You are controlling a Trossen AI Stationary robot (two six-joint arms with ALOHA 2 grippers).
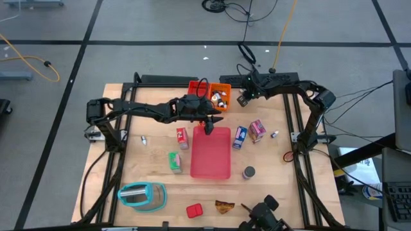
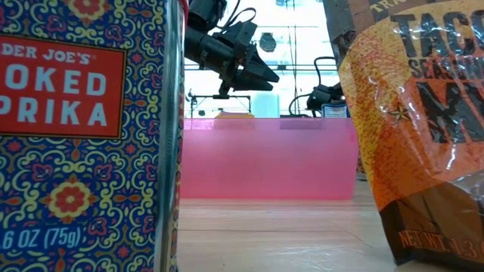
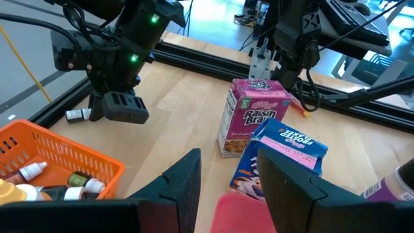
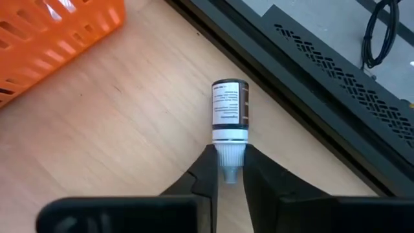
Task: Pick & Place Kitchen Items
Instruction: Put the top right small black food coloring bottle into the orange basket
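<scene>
while left pincer (image 3: pixel 226 188) hangs apart over tray (image 1: pixel 210 168), right pincer (image 4: pixel 228 169) clamps tiny bottle (image 4: pixel 229 116) cap.

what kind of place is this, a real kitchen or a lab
Most likely a robotics lab or workshop, not a kitchen: a wooden table framed by black metal rails stands on a grey tiled floor with loose cables, and toy-sized groceries like a Raisin Bran box sit staged.

Bright, even overhead light; low view's backlit background blown out.
</scene>
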